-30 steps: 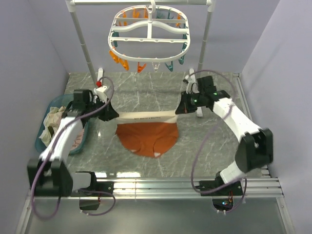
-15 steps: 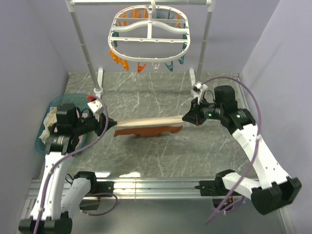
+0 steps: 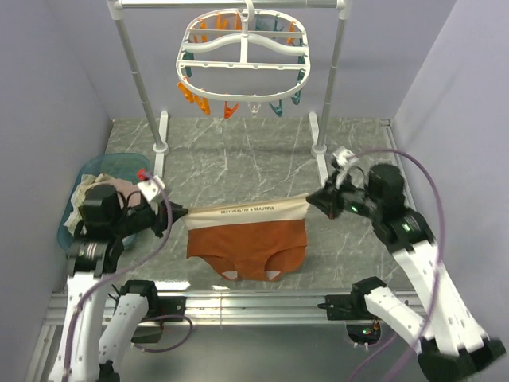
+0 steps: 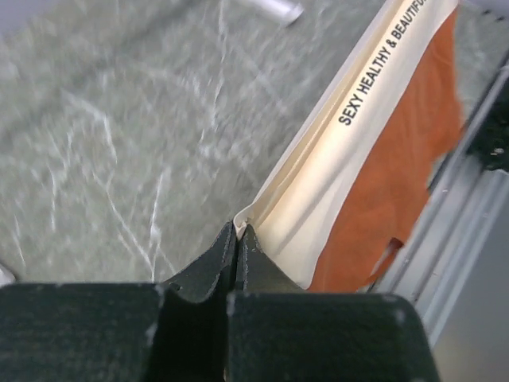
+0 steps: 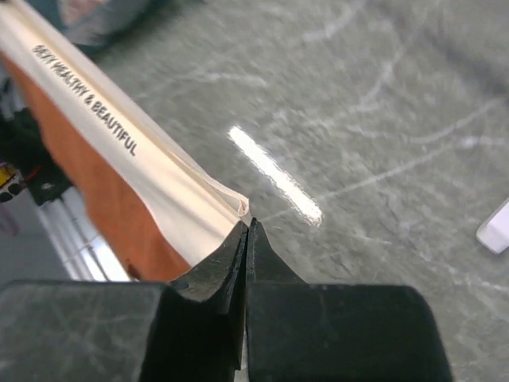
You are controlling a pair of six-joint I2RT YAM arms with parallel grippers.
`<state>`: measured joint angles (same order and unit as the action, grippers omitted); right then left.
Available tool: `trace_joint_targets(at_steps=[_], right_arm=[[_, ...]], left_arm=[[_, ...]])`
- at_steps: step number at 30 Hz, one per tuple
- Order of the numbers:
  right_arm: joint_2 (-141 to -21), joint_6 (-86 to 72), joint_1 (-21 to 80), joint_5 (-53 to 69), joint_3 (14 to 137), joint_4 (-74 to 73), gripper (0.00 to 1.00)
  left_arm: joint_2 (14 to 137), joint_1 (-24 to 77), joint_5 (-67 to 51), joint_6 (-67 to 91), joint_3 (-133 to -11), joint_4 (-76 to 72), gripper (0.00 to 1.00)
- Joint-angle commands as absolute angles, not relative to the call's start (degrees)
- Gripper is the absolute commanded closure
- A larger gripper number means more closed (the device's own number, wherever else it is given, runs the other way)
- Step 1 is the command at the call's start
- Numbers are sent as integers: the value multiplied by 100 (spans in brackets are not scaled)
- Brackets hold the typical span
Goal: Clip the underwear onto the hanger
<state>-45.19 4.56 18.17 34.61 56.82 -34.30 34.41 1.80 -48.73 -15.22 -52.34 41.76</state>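
Top external: underwear (image 3: 246, 248) hangs spread between both arms, near-centre over the table (image 3: 238, 155). It looks lifted clear, waistband (image 3: 250, 210) pulled taut on top and the orange body drooping toward the near rail (image 3: 262, 301). On its left corner the left gripper (image 3: 176, 212) is pinched tight; the right gripper (image 3: 315, 200) is pinched tight on the right corner. Left wrist view confirms it: left gripper (image 4: 237, 239) has its jaws closed on the folded cream edge of the underwear (image 4: 358, 159). Same in the right wrist view: right gripper (image 5: 245, 231) is clamped on the corner of the underwear (image 5: 119, 151).

Progress, as I judge it: pick-up and spreading are done. Not yet done: carry it up and back to the hanger (image 3: 245, 49) and feed the waistband into the pins (image 3: 231, 109). The front pins I can see hold nothing. Hanger is at the far side, high, well apart from the garment.

Room: bare marble between garment and rack. Two poles (image 3: 135, 72) flank the hanger, so the approach goes between them, and the stretched width may be tight there. Basket (image 3: 71, 235) with clothes (image 3: 91, 191) sits just beside the left arm. Walls (image 3: 48, 95) close in on both sides.
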Motion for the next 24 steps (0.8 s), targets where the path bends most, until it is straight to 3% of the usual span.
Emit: trace_joint_targets(at_steps=[1,12,17,22,24], right_arm=[[-5763,360,1802,2611,5397,-2673,100],[-9833,-263,1784,1908,6836,-1758,100],[-10958,-439,1767,1749,7611,-1802,100],[-11338,-720,1740,1609,8006,-1732,100],[-11443,-782,1740,1565,8147,-1897,92]], left_arm=[[4444,176,-3957,-1328,-4887,3387,100],[9390,229,-3129,-431,-5861,1732,91],[10361,237,-3076,-193,-6600,1591,85],[10766,237,-3068,-176,-6820,1441,77],[10863,237,-3076,-202,-6864,1476,73]])
